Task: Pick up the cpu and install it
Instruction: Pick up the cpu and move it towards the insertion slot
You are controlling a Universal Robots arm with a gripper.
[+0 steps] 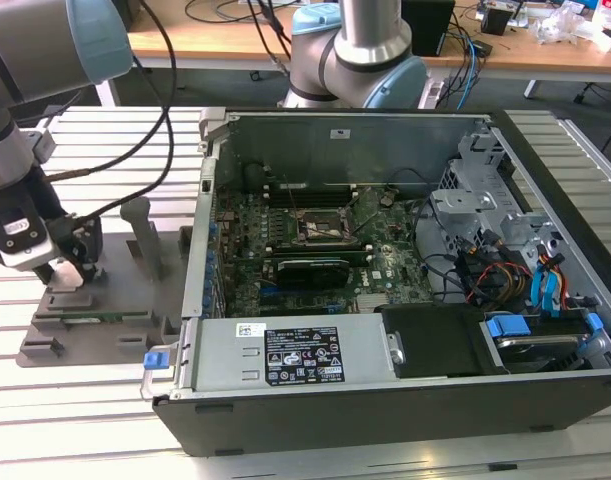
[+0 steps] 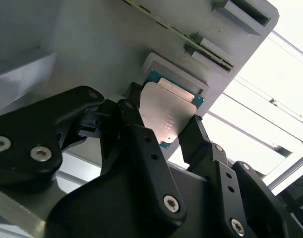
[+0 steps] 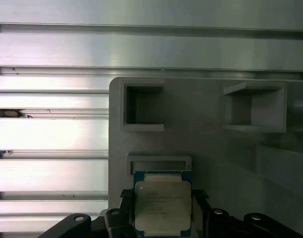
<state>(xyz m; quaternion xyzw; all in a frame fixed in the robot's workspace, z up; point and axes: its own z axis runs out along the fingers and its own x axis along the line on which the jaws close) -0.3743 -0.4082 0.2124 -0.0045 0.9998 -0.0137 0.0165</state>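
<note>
The cpu (image 2: 168, 111) (image 3: 162, 201) is a small silver-topped square chip with a teal edge. It lies against a raised nest on the grey fixture plate (image 3: 211, 148) (image 2: 91, 44). In both wrist views my gripper (image 2: 163, 124) (image 3: 162, 204) has one black finger (image 2: 134, 119) pressed to each side of the chip, with no gap showing. In the exterior view the gripper (image 1: 65, 265) hangs low over the fixture (image 1: 105, 320) at that view's left. The open computer case (image 1: 385, 395) holds the motherboard, with the black socket frame (image 1: 322, 228) at its middle.
Upright grey posts (image 1: 145, 235) stand on the fixture beside the gripper. A long black graphics card (image 1: 310, 270) lies just in front of the socket. Drive cages and cables (image 1: 505, 270) crowd the case toward the exterior view's right. Slatted aluminium table (image 1: 75, 420) surrounds everything.
</note>
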